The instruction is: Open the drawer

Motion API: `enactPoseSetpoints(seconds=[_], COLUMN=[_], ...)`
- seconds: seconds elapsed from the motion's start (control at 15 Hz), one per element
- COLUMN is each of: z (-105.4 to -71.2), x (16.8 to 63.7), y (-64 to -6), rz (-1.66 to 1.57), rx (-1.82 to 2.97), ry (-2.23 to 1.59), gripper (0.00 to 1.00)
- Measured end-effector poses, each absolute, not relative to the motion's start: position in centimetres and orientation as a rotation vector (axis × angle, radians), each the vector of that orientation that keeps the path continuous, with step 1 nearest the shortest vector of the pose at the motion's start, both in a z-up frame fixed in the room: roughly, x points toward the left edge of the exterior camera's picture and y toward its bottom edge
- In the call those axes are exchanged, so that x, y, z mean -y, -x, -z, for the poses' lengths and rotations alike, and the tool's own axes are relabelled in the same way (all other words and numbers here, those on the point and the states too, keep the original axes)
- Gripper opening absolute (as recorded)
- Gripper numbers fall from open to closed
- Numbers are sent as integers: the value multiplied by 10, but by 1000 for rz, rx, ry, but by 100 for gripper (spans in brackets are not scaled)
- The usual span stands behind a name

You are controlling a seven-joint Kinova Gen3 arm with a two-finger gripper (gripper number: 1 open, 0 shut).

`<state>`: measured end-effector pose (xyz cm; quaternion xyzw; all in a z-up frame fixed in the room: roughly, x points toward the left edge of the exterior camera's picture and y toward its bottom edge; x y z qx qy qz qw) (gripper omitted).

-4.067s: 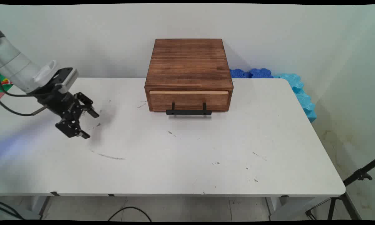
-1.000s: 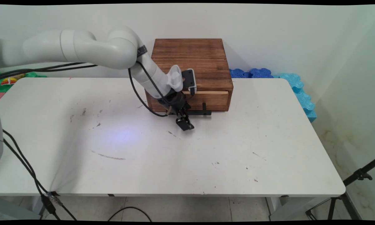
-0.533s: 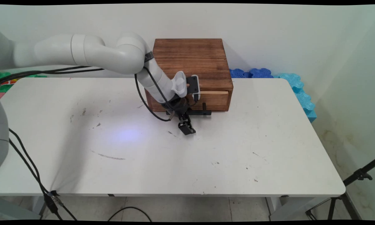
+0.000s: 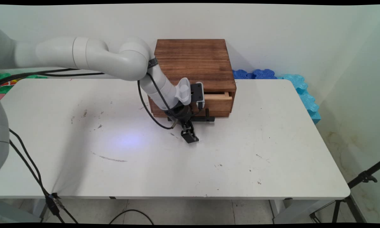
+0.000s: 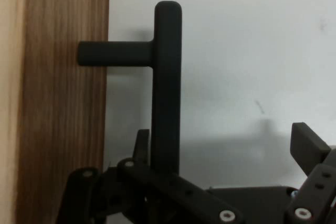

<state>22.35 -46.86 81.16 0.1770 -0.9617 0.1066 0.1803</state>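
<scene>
The black bar handle (image 4: 209, 119) (image 5: 167, 77) of a wooden drawer (image 4: 219, 104) (image 5: 63, 108) is hooked by the black gripper (image 4: 187, 129) (image 5: 226, 142). Its fingers are held wide apart: one finger (image 5: 142, 142) is tucked between the bar and the drawer front, while the other is seen well clear on the bar's outer side, over the white table (image 4: 177, 164). The drawer is seen standing slightly out of a dark wooden box (image 4: 191, 60), which is set at the table's far edge against the wall. Blue foam pieces (image 4: 300, 87) are stacked beyond the table's far right corner.
</scene>
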Motion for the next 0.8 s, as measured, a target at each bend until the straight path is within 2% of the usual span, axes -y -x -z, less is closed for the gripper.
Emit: enactPoseSetpoints(seconds=[0.8], z=[-817], x=[427], y=[-211], rz=[-256], rx=[2722], ry=[-494], gripper=[100])
